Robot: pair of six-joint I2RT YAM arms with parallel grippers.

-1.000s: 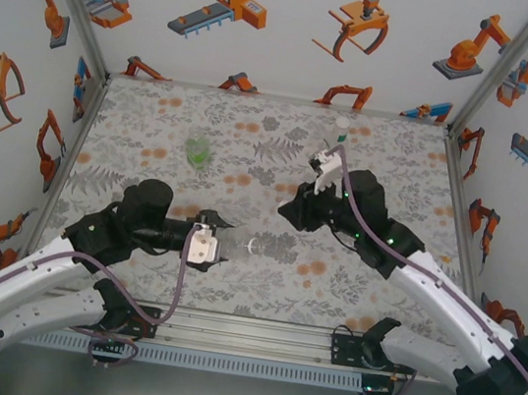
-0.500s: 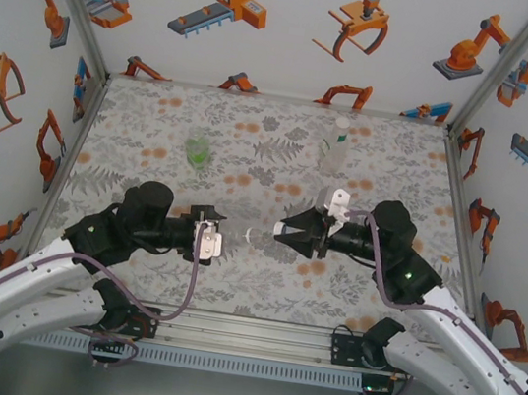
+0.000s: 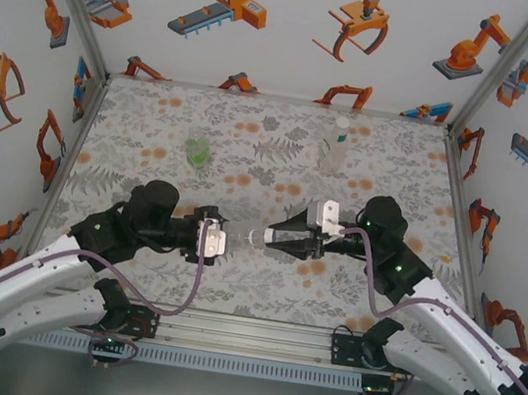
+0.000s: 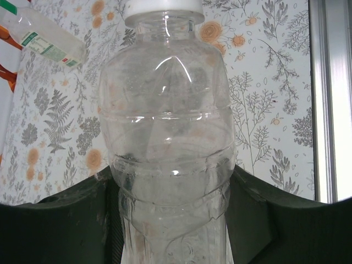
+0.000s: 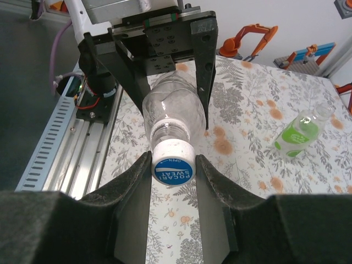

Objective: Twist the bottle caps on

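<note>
My left gripper (image 3: 221, 241) is shut on a clear bottle (image 3: 238, 237) and holds it level above the table, neck to the right. In the left wrist view the bottle (image 4: 168, 143) stands between the dark fingers (image 4: 60, 220), with a white cap (image 4: 163, 5) at its far end. My right gripper (image 3: 273, 240) faces it and is shut on that cap. The right wrist view has the blue-topped cap (image 5: 174, 161) pinched between both pads (image 5: 132, 187), sitting on the bottle (image 5: 173, 110) neck.
A green-tinted bottle (image 3: 197, 153) stands at the back left (image 5: 301, 132). A clear labelled bottle (image 3: 335, 146) stands at the back right (image 4: 47, 41). An aluminium rail (image 5: 60, 143) runs along the near table edge. White walls enclose the table.
My right gripper swung from beside the labelled bottle at the back down to the centre, turned level, and now meets the held bottle's neck. The left arm stayed almost still.
</note>
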